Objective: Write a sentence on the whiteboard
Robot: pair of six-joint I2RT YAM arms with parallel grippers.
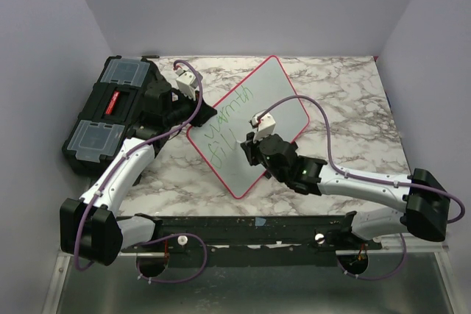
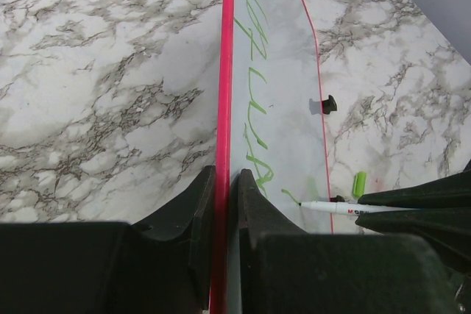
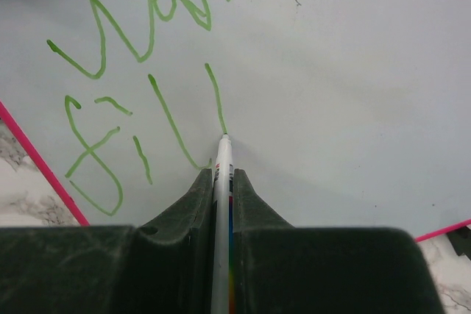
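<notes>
Left end effector (image 2: 224,179) pinched on whiteboard (image 2: 276,71), thin pink rim. Right end effector (image 3: 222,176) clamps slim white marker (image 3: 223,154), tip touching green lettering (image 3: 171,119).

- The sentence (image 1: 234,108), green handwriting on the whiteboard (image 1: 272,79): the top line reads "warmth", the second "fill".
- Marker (image 2: 335,207): red print, too small to read.
- Black toolbox (image 1: 96,119): red label, illegible.

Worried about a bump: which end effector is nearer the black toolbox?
Left. The left end effector clamps the whiteboard beside the toolbox; the right end effector holds a marker mid-board.
</notes>
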